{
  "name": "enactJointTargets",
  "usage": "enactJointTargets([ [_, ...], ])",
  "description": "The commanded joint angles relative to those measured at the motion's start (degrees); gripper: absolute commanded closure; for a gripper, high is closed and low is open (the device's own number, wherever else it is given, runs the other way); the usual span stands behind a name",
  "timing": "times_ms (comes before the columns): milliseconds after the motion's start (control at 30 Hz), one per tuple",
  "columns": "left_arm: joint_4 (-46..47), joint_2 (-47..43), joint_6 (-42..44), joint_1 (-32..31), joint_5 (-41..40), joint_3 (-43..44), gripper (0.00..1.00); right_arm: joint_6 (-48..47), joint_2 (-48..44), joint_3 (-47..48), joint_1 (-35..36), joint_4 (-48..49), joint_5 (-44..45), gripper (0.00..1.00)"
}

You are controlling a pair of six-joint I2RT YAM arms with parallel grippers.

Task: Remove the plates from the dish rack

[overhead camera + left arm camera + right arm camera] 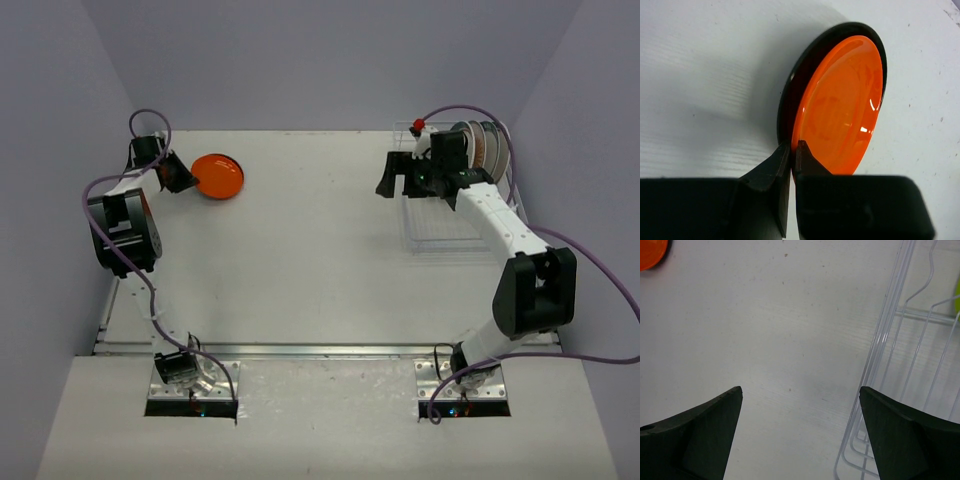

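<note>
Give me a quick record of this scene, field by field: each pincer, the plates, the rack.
Left pincer: shut on the rim of the orange plate, at the far left of the table
Right pincer: open, holding nothing, over the table just left of the dish rack
Dish rack position: far right of the table; its near part shows no plates
Racked plates: standing upright at the rack's far end; count unclear
Out of the rack: only the orange plate and a dark one under it are visible
</note>
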Motion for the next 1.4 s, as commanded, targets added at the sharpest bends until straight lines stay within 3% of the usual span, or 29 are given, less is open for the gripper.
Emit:
enactJointTargets([
  [0,2.8,2.2,-1.6,1.1,0.8,4.8,0.93,0.9,0.2,0.0,-0.2,1.4,0.1,0.01],
  [233,3.1,3.2,-2.6,2.0,3.5,6.2,0.85,2.0,0.5,-0.5,-0.2,1.4,-1.5,0.01],
  [267,3.0,3.3,-2.6,2.0,3.7,6.6,0.81,2.2,0.6,-0.5,-0.2,1.5,-1.8,0.01],
  [400,0.7,3.4,-2.2,2.0,4.4,8.0,0.48,1.6,0.3,0.0,-0.2,1.5,-1.1,0.01],
  [533,-1.4,0.6,1.0,1.9,4.2,6.5,0.42,-1.7,0.1,1.4,-0.2,1.5,4.1,0.01],
  [733,0.7,-14.1,15.4,-4.4,-17.1,-2.5,0.40,-8.8,4.3,6.3,-0.3,1.8,19.1,0.02],
  [867,8.0,-24.9,24.5,-10.9,-27.5,-12.6,0.35,-11.6,8.9,11.2,-1.3,3.2,26.7,0.13],
  [967,9.4,-32.7,26.4,-15.0,-29.7,-19.5,0.33,-13.8,12.8,14.4,-2.1,5.8,31.4,0.42],
  [1067,9.6,-36.7,26.5,-18.0,-30.3,-22.4,0.34,-14.5,16.2,18.0,-3.1,7.2,34.6,0.52],
  [1367,8.3,-40.2,25.3,-22.7,-30.8,-25.2,0.33,-14.8,22.9,25.5,-6.5,8.0,35.5,0.58],
])
